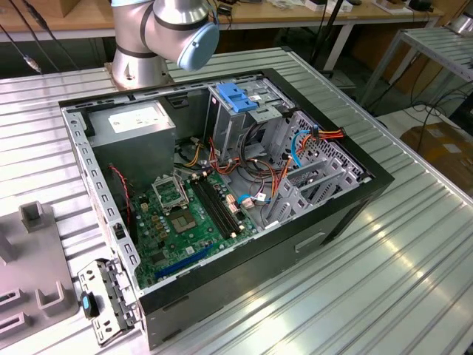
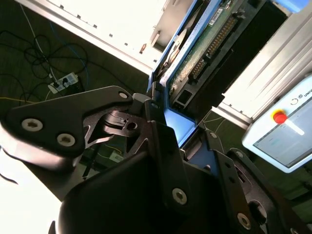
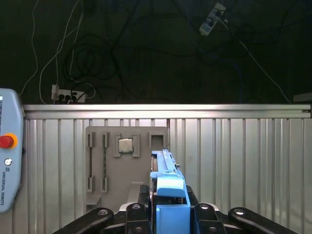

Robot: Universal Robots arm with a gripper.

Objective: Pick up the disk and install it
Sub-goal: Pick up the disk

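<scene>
My gripper [image 3: 170, 207] is shut on the disk [image 3: 168, 178], which stands edge-on between the black fingers [image 3: 144, 197] with its blue plastic rail facing the first wrist view. In the second wrist view the disk [image 2: 204, 53] shows its green circuit-board underside and a blue rail, rising out of the gripper [image 2: 168, 124]. The disk hangs in the air above a ribbed metal table [image 3: 243, 161]. In the exterior view the arm's base and elbow [image 1: 174, 29] stand behind the open computer case [image 1: 222, 185].
Inside the case are a tall metal drive cage with a blue cap [image 1: 236, 96], a grey power-supply box [image 1: 137, 122], a green motherboard [image 1: 181, 222] and loose cables. A grey fixture plate [image 3: 122, 161] holding a processor chip lies below the disk. A pendant with a red button [image 3: 7, 146] sits beside it.
</scene>
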